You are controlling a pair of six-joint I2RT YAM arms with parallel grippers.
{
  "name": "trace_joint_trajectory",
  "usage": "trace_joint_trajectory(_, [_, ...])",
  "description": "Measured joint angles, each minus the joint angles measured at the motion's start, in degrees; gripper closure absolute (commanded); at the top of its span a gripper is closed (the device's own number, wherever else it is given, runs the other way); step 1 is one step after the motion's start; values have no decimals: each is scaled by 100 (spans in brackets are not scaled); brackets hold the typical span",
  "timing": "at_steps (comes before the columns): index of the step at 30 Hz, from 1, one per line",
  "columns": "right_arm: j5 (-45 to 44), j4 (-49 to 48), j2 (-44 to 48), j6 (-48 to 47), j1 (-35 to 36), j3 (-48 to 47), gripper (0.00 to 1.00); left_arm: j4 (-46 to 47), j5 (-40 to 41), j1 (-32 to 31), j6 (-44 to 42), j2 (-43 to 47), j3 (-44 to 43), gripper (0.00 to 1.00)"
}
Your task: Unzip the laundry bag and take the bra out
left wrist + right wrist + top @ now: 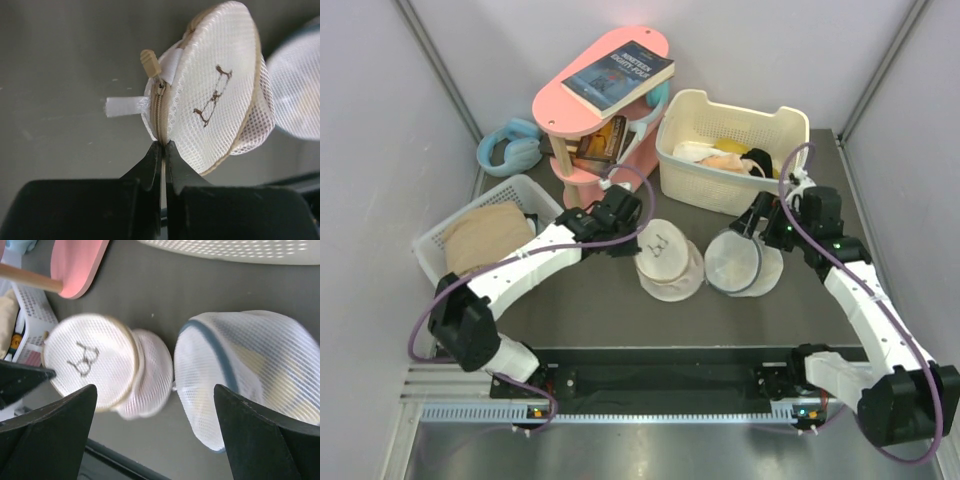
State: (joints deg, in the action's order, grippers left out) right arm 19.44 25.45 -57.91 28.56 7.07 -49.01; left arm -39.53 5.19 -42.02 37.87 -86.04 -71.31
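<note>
Top external: dark grey matte table [590, 300], pale lilac walls on three sides. The round cream-beige mesh laundry bag [668, 262], domed, with a small bra drawing on its face, lies mid-table. Just beside it to the right is a round white mesh bag with a dark rim [745, 262]. Behind stand a cream perforated plastic basket [730, 150] and a pink two-tier shelf [605, 100]. The left gripper [636, 238] is at the laundry bag's left edge; the right gripper [757, 225] is over the white bag.

Left wrist: laundry bag [215, 100] on edge, honeycomb mesh, tan zipper tape, tan zipper pull [150, 62] at the top. Left gripper [163, 147] jaws pressed together, tips pinching the bag's zipper seam.

Right wrist: right gripper [155, 390] jaws spread wide, touching nothing; laundry bag [87, 360] and white bag [245, 375] lie below, blurred. The bra cannot be made out through the mesh.
</note>
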Motion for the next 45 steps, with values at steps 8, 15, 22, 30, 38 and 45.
trace_joint_trajectory(8, [-181,-295,-645,212,1056,-282,1,120,546,63,1506,767,649,47])
trace_joint_trajectory(15, [-317,-356,-946,404,1499,-358,0,323,-166,-96,1982,675,688,10])
trace_joint_trajectory(22, [-479,-337,-951,409,1502,-363,0,74,-20,42,1261,739,-208,8])
trace_joint_trajectory(30, [-481,-275,-1012,455,1508,-426,2,55,-94,680,-297,-133,-979,8])
trace_joint_trajectory(38, [-409,-136,-1718,509,1958,-942,11,-37,-232,807,-778,-911,-894,8])
trace_joint_trajectory(45, [-398,308,-2612,452,2286,-1182,24,317,-776,850,-645,-916,-282,8])
